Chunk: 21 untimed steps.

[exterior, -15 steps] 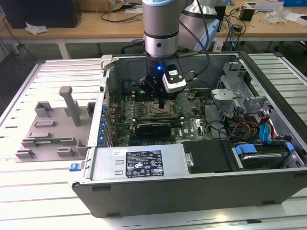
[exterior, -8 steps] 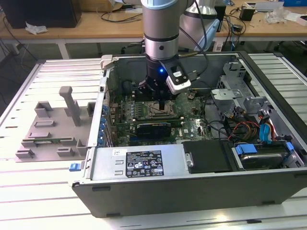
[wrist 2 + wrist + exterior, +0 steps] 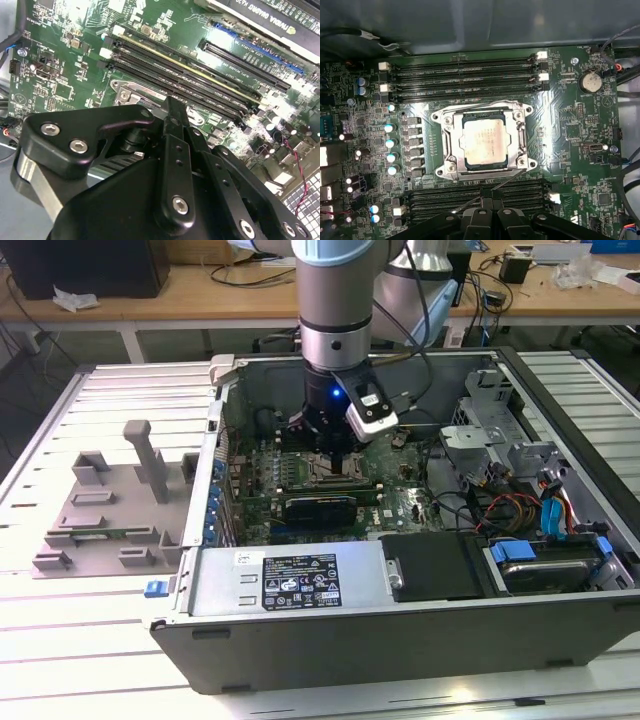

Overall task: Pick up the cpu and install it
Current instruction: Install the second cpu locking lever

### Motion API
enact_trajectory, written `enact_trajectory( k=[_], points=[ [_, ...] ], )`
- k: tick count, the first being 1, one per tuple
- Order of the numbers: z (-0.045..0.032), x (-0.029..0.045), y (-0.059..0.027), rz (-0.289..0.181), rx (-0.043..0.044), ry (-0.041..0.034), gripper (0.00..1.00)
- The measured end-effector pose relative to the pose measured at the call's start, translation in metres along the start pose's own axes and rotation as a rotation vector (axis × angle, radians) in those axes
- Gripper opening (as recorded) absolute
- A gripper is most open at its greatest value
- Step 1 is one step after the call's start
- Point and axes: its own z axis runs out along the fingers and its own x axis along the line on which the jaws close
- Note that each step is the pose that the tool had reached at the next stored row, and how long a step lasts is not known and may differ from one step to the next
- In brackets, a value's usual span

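Note:
The cpu, a flat square chip with a shiny silver top, lies seated in the metal-framed socket on the green motherboard. The socket's frame surrounds it and nothing covers its top. In the exterior view my gripper hangs inside the open computer case, directly over the socket. In the first wrist view the gripper sits just beside the socket's edge, a little above the board, with its black fingers together and nothing between them. The second wrist view shows the gripper from behind, over the memory slots.
Memory slots run along both sides of the socket. A graphics card, a power supply, a drive cage and loose cables crowd the case. A grey plastic fixture stands outside, at the exterior view's left.

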Motion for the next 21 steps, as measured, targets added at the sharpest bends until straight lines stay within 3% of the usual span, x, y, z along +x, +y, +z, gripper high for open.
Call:
enact_trajectory(
  k=[3, 14, 21],
  points=[
    [0.0023, 0.0039, -0.0003, -0.014, -0.0007, -0.0007, 0.11],
    [0.0052, 0.0057, -0.0004, -0.02, -0.001, -0.0011, 0.11],
    [0.0089, 0.0082, -0.0006, -0.026, -0.0016, -0.0057, 0.11]
  ],
)
